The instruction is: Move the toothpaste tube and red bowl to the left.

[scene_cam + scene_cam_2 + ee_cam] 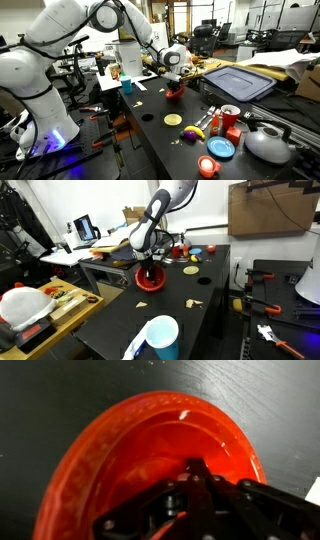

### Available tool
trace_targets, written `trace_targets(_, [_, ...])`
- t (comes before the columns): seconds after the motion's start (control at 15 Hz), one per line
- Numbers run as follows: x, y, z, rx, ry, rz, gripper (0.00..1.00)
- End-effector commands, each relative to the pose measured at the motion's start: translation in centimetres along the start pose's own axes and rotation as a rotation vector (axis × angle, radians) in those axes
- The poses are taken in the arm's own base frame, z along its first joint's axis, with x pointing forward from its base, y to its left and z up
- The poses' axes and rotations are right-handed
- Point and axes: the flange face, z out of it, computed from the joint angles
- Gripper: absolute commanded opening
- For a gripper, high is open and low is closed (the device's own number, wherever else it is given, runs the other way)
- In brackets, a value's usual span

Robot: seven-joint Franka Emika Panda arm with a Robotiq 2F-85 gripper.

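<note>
The red bowl sits near the far end of the black table; it also shows in the second exterior view. My gripper comes down onto it from above in both exterior views. In the wrist view the red bowl fills the frame, with both fingers inside its rim; the jaws look closed. A long whitish tube, likely the toothpaste tube, lies among the clutter nearer the camera, apart from the gripper.
A yellow lid, a red cup, a blue plate, an orange-red mug and a silver kettle stand on the table. A blue cup stands at the near edge. Paper scraps lie mid-table.
</note>
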Motion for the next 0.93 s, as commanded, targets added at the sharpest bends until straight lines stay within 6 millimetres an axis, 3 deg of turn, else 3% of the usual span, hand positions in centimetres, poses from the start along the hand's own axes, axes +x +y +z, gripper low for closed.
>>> trace_targets(0.0, [0.5,-2.8,-1.2,0.005,0.016,-0.028,0.0])
trace_targets(0.33, [1.7,-6.4,-2.1,0.016,0.03,-0.092,0.0])
trace_targets(0.87, [2.3,-9.4,-2.1,0.036,0.028,-0.146,0.0])
